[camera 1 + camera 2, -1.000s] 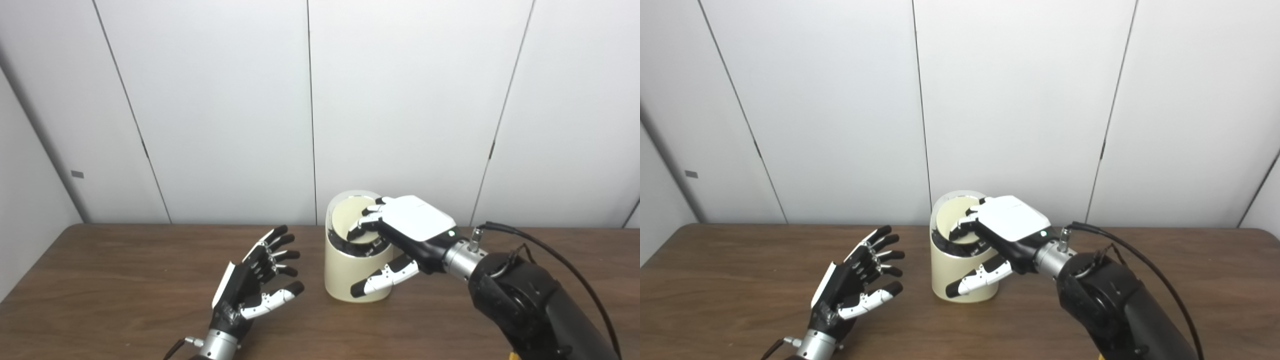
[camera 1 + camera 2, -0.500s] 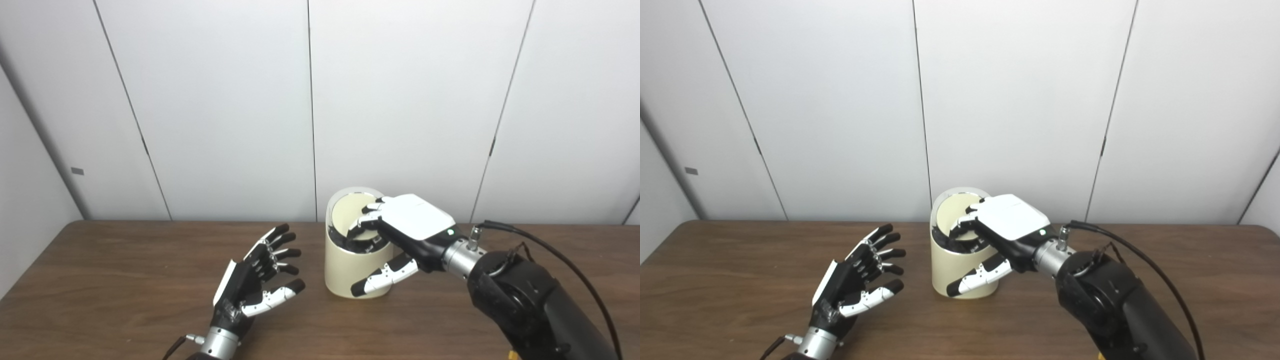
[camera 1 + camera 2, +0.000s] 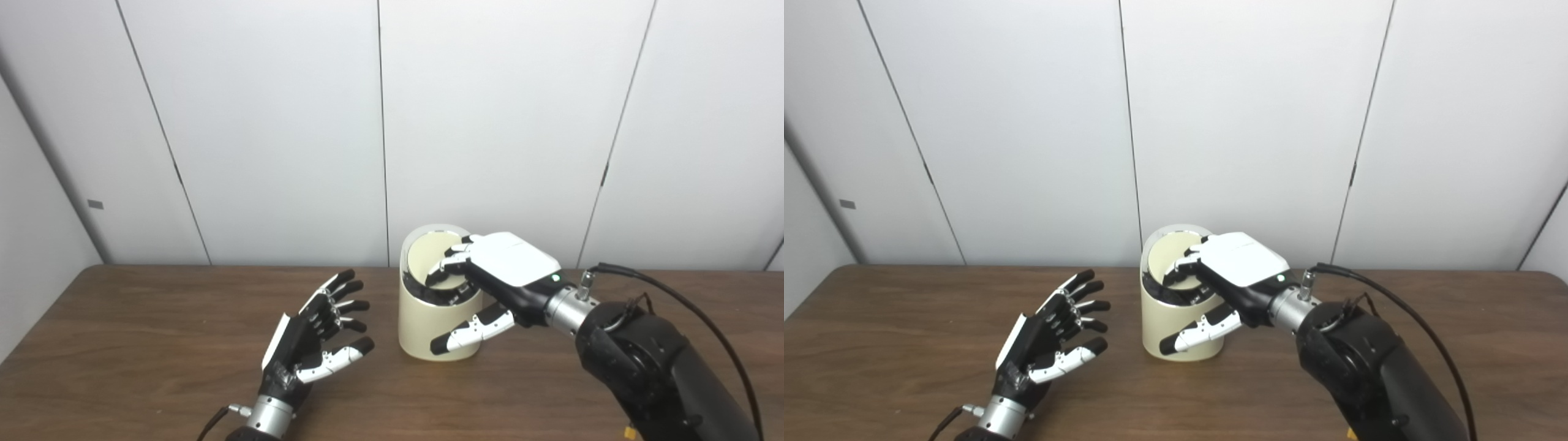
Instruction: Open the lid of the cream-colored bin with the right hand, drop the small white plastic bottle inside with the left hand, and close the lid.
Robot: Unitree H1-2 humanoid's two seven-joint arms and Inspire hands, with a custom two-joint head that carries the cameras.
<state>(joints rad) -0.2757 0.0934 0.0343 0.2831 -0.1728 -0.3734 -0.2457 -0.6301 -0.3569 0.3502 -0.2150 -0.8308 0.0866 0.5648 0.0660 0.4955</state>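
Centrally in the left eye view, the cream-colored bin (image 3: pixel 429 327) is seen upright on the brown counter (image 3: pixel 153 318), its long axis vertical and its mouth turned upward. Behind the bin a wall of white panels (image 3: pixel 275 122) is seen, and a dark cable (image 3: pixel 674 294) is looped over the right forearm to the right of the bin. The bin's right side and part of its rim are covered by the right hand (image 3: pixel 496 275): the fingers (image 3: pixel 450 264) are laid over the top onto the lid (image 3: pixel 429 254), which is tipped up at the back and leans toward the wall, while the thumb is stretched across the bin's front wall. The lid cannot be said to be gripped; it is only touched from above. To the left of the bin, well apart from it, the left hand (image 3: pixel 312 337) is held above the counter with its fingers spread wide and nothing in it.

Likewise in the right eye view, the bin (image 3: pixel 1167 324) is shown upright with the lid (image 3: pixel 1170 251) tilted, a dark inner ring being exposed below the lid. The right hand (image 3: pixel 1234 272) is draped over the rim, and the left hand (image 3: pixel 1047 337) is held open to the left of the bin. The small white plastic bottle is seen in neither view.
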